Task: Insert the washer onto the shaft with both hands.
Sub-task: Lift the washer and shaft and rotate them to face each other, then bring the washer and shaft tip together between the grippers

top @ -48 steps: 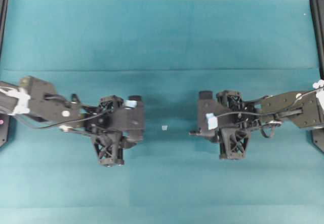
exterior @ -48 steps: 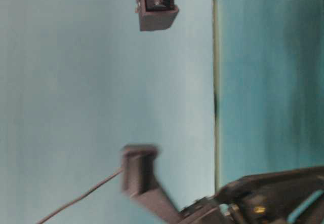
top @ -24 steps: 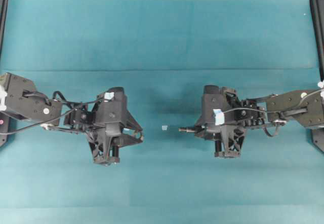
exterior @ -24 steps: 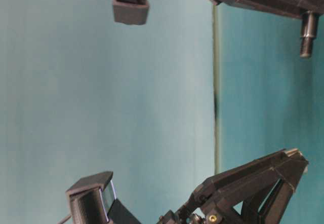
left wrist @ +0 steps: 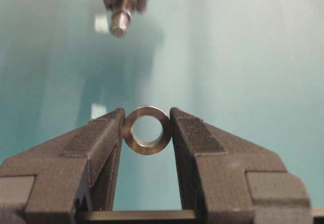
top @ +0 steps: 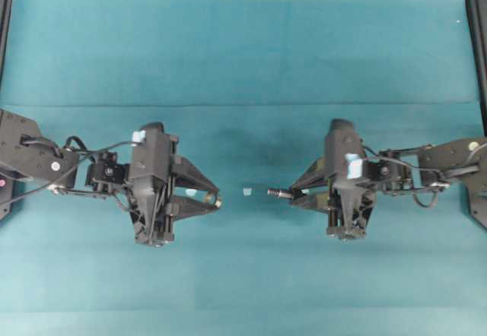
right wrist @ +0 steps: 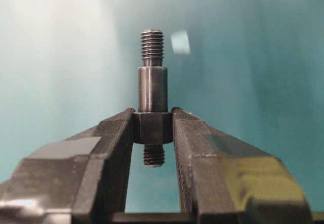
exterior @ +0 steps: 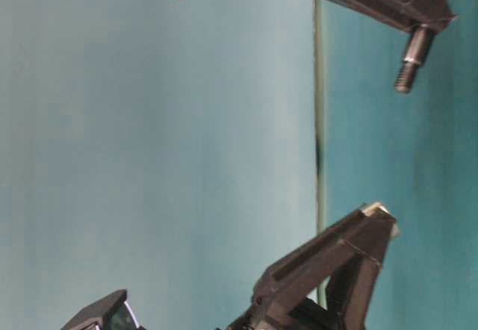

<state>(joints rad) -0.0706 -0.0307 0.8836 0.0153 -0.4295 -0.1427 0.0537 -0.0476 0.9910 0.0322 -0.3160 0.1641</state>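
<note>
The washer (left wrist: 147,147), a silver-grey ring, is pinched on edge between the tips of my left gripper (left wrist: 147,112), its hole facing forward. In the overhead view the left gripper (top: 216,199) points right from the left of centre. The shaft (right wrist: 153,89), dark with threaded ends, is clamped by its thick collar in my right gripper (right wrist: 153,116). Overhead, the right gripper (top: 295,194) points left and the shaft (top: 278,192) sticks out toward the washer, a gap apart. From the left wrist view the shaft (left wrist: 121,11) shows ahead, up and left of the ring.
A small white tape bit (top: 246,191) lies on the teal table between the two grippers. Black frame posts (top: 478,32) stand at the table's right and left edges. In the table-level view the shaft (exterior: 412,57) hangs at the upper right, the left fingers (exterior: 358,240) below.
Both wrists have rolled, so the fingers now point at each other. The shaft now sticks out to the left. Both grips are unchanged.
</note>
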